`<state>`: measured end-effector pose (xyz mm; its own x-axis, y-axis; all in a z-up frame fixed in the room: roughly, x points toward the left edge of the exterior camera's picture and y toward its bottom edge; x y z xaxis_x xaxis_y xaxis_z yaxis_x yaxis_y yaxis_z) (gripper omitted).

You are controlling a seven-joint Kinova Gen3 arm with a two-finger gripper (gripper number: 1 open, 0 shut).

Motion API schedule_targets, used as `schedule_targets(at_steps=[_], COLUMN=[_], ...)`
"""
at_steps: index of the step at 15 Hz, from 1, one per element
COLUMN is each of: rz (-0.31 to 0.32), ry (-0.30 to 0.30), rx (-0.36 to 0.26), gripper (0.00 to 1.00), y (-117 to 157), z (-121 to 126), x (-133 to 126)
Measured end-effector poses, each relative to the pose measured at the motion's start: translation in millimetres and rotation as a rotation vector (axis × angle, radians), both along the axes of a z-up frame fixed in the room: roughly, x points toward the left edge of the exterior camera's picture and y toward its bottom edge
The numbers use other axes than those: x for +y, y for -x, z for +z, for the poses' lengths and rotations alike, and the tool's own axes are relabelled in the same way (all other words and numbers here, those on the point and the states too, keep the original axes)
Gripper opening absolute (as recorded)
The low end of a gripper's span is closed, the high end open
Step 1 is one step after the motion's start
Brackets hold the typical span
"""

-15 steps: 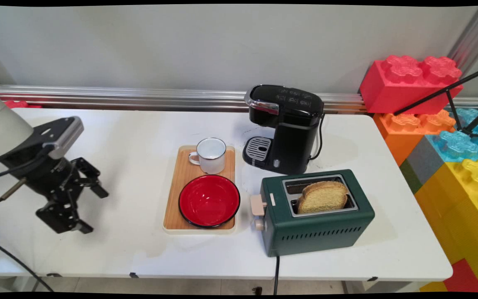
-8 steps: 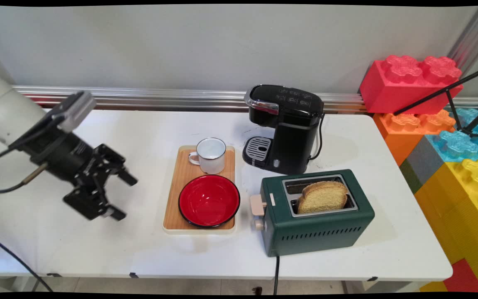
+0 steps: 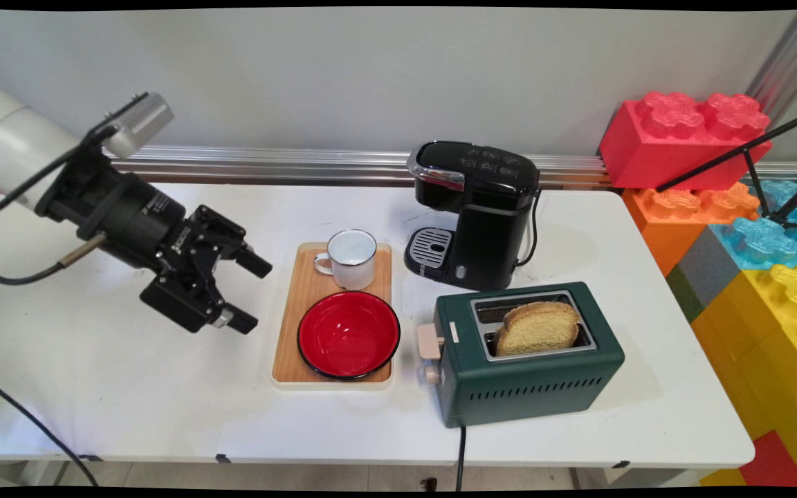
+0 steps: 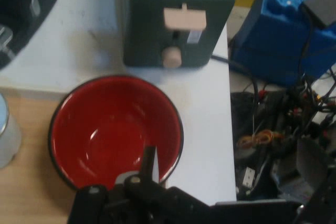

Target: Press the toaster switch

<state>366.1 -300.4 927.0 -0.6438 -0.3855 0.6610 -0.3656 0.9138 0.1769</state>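
My black gripper (image 3: 252,294) hangs open and empty above the table, just left of a wooden tray (image 3: 310,289), and points right toward it. On the tray sit a red bowl (image 3: 349,334) at the near end and a white enamel mug (image 3: 352,259) behind it. In the hand view the red bowl (image 4: 115,129) lies straight ahead of the linkage, with one fingertip (image 4: 148,162) showing over its rim. Beyond the bowl stands the green toaster (image 4: 178,19), lever end facing me.
The green toaster (image 3: 530,360) holds a slice of bread (image 3: 538,327) right of the tray. A black coffee machine (image 3: 478,211) stands behind it. Large coloured toy blocks (image 3: 751,228) are stacked past the table's right edge. Black cables hang at the left.
The gripper has risen and swung right, from low over the table's left side to just beside the tray. Its fingers have stayed open.
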Motion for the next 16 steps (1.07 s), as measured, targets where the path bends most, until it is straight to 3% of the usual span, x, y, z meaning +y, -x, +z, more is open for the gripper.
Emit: schedule_targets(at_steps=[4,5,16], rz=[-0.021,-0.027,-0.049], ry=[0.023,0.029,0.047], rx=[0.021,0.026,0.065], gripper=[1.00,0.00,0.00], y=[1,1,20], z=[8,10,12], x=[0,1,-3])
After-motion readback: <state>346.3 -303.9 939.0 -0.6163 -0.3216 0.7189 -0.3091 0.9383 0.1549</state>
